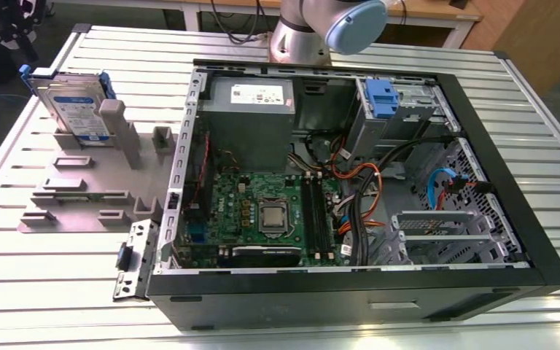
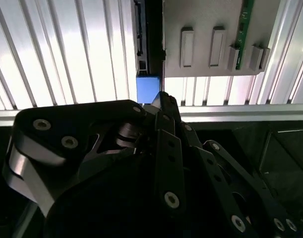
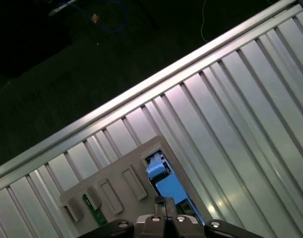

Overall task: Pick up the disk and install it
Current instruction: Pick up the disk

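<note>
The disk [image 1: 71, 106] stands on edge in a grey holder [image 1: 85, 197] at the exterior view's left, silver with a white-and-blue label and blue rails. In both wrist views I look down on it from well above: its blue rail [image 2: 147, 88] [image 3: 168, 188] shows just past my fingertips. My gripper [image 2: 161, 99] [image 3: 165, 201] hangs over the disk's blue end, apart from it, its black fingers closed together with nothing between them. The open computer case [image 1: 553, 240] lies on the table at the exterior view's right.
The holder has several grey posts and slots, one holding a small green board [image 2: 247, 25]. Inside the case are a motherboard [image 1: 260, 211], cables and a drive bay with a blue latch piece [image 1: 381, 98]. My arm's base [image 1: 300, 36] stands behind the case. The ribbed table's edge [image 3: 141, 89] is close.
</note>
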Robot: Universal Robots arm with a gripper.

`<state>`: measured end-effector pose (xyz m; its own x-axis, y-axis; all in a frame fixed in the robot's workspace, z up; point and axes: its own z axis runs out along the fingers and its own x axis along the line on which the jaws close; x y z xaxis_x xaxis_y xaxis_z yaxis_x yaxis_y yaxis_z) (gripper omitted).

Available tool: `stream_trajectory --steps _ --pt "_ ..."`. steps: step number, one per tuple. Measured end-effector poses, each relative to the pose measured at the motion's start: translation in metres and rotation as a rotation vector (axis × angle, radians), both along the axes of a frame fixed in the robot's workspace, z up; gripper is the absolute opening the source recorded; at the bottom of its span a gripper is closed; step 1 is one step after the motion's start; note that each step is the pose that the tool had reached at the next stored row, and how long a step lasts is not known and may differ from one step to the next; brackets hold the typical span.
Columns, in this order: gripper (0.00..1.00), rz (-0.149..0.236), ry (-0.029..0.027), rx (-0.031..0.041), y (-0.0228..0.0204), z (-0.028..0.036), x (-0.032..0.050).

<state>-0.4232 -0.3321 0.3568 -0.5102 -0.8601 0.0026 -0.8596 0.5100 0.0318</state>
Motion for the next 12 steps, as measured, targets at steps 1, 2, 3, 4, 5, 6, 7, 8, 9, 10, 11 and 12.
stream_trajectory --steps 1,2,3,4,5,6,7,8,9,10,11,12 --pt "0.11 0.018 -0.0001 0.0000 0.0000 -0.0003 0.0000" --pt "0.11 0.034 -0.0004 0.0000 0.0000 -0.0007 0.0000" --pt "0.11 0.049 -0.0006 0.0000 0.0000 -0.0010 0.0000" --pt "0.11 0.060 -0.0011 0.0000 0.0000 -0.0015 0.0000" --pt "0.11 0.067 -0.0018 0.0000 0.0002 -0.0019 -0.0001" --pt "0.11 0.071 -0.0026 -0.0001 0.0009 -0.0022 -0.0002" --pt "0.11 0.074 -0.0034 -0.0001 0.0019 -0.0025 -0.0003" --pt "0.11 0.076 -0.0041 -0.0001 0.0029 -0.0029 -0.0005" --pt "0.11 0.079 -0.0049 -0.0001 0.0036 -0.0033 -0.0006" --pt "0.17 0.087 -0.0053 0.0000 0.0039 -0.0038 -0.0005" --pt "0.17 0.101 -0.0051 -0.0001 0.0039 -0.0042 -0.0005" --pt "0.17 0.119 -0.0051 -0.0001 0.0039 -0.0046 -0.0005"
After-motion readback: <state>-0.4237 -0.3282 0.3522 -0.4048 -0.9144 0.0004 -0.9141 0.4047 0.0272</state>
